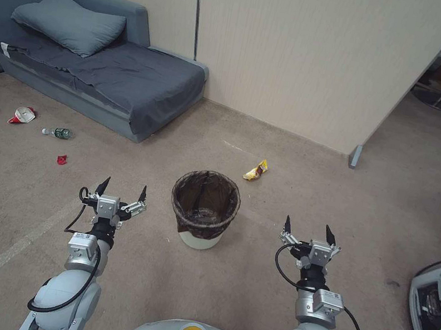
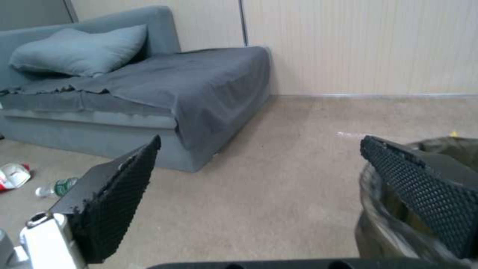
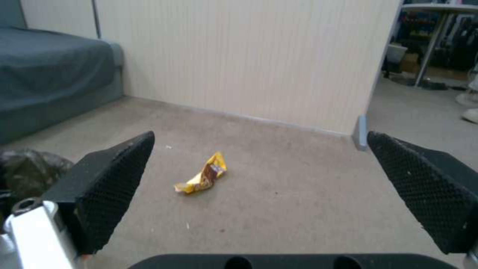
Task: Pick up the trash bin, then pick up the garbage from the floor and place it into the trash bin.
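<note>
You see the small round white plastic trash bin [image 1: 204,209] upright at 12 o'clock, between the released left end effector [image 1: 122,189] and released right end effector [image 1: 308,228].

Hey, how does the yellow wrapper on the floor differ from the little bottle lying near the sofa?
The yellow snack wrapper is flat, crumpled foil in bright yellow; the bottle is a clear, rigid cylinder with a green label. The wrapper lies just past the trash bin, nearer the right hand; the bottle lies far to the left by the sofa, beyond the left hand. Both rest loose on the carpet, untouched, outside the bin.
</note>
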### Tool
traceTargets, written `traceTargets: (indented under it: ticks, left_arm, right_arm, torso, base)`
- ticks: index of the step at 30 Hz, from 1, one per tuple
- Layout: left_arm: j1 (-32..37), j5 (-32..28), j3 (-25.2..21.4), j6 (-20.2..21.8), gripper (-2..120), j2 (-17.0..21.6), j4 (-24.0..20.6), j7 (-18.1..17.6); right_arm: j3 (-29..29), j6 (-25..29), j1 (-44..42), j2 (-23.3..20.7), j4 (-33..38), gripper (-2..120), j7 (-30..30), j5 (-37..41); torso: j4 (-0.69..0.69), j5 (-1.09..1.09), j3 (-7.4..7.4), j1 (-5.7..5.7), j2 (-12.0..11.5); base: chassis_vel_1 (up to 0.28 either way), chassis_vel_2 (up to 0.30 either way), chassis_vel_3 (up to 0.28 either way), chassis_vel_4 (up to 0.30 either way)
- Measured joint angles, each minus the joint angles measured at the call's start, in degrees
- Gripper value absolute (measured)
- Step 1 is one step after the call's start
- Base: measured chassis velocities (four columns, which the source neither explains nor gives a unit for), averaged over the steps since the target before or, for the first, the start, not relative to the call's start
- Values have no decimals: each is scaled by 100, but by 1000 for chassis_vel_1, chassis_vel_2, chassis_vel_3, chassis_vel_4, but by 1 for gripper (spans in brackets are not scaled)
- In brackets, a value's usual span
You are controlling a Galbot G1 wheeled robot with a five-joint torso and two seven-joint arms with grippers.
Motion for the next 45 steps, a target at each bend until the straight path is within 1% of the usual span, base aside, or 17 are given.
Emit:
traceTargets:
  ticks: [4,8,10,11,13,15,17,19,21,23,25,28,31,33,37,43,45]
  left_arm:
    - [0,-25,28,41,100,0,0,2]
    - [-30,-109,128,293,100,0,-6,6]
    - [-115,-209,208,610,100,4,-74,68]
    - [-115,-209,208,610,100,4,-74,68]
    - [-297,-293,294,900,100,10,-99,113]
    - [-378,-295,319,980,100,10,-96,125]
    - [-685,-300,420,1334,100,7,-21,172]
    - [-769,-307,460,1471,100,1,-3,181]
    - [-989,-335,566,1846,100,-18,52,202]
    - [-997,-336,571,1861,100,-19,54,204]
    - [-1221,-365,712,2304,100,-9,165,218]
    - [-1369,-408,849,2514,100,13,307,183]
    - [-1442,-409,920,2569,100,14,406,156]
    - [-1615,-406,1196,2665,100,-6,619,54]
    - [-1790,-369,1450,2735,100,-33,800,-95]
    - [-1961,-332,1625,2871,100,-46,1040,-252]
    - [-2027,-350,1670,3038,100,-53,1107,-336]
  right_arm:
    - [-14,6,4,0,-11,100,6,-1]
    - [-22,14,12,0,-19,100,12,3]
    - [-29,14,20,0,-23,100,14,5]
    - [-29,14,20,0,-23,100,14,5]
    - [-42,10,25,0,-24,100,32,6]
    - [-48,10,26,0,-26,100,59,7]
    - [-54,7,23,0,-26,100,106,30]
    - [-47,4,23,0,-27,100,110,36]
    - [-30,-9,23,0,-33,100,126,57]
    - [-30,-10,23,0,-34,100,128,58]
    - [-20,-12,30,-1,-62,100,153,71]
    - [-19,-11,37,-1,-96,100,176,72]
    - [-20,-8,46,0,-116,100,204,72]
    - [-30,1,69,0,-160,100,284,72]
    - [-31,0,81,0,-170,100,329,71]
    - [-29,1,83,0,-192,100,394,71]
    - [-30,16,87,0,-223,100,422,76]
  torso:
    - [-1,0,0,0,0]
    - [-1,0,1,0,0]
    - [-1,1,0,0,0]
    - [-1,1,0,0,0]
    - [-1,1,0,0,0]
    - [-1,0,0,0,0]
    - [-2,0,0,0,0]
    - [-2,0,0,0,0]
    - [-2,0,0,0,0]
    - [-2,0,0,0,0]
    - [0,1,0,0,0]
    - [-1,1,0,0,0]
    - [-1,1,0,0,0]
    - [-2,1,0,0,0]
    - [-1,1,0,0,0]
    - [-1,1,0,0,0]
    - [-1,1,0,0,0]
  base:
    - [-124,125,112,-150]
    - [-55,55,76,-80]
    - [0,0,0,0]
    - [0,0,0,0]
    - [0,0,0,0]
    - [0,0,0,0]
    - [0,0,0,0]
    - [0,0,0,0]
    - [0,0,0,0]
    - [0,0,0,0]
    - [0,0,0,0]
    - [0,0,0,0]
    - [0,0,0,0]
    - [0,0,0,0]
    - [0,0,0,0]
    - [0,0,0,0]
    - [0,0,0,0]
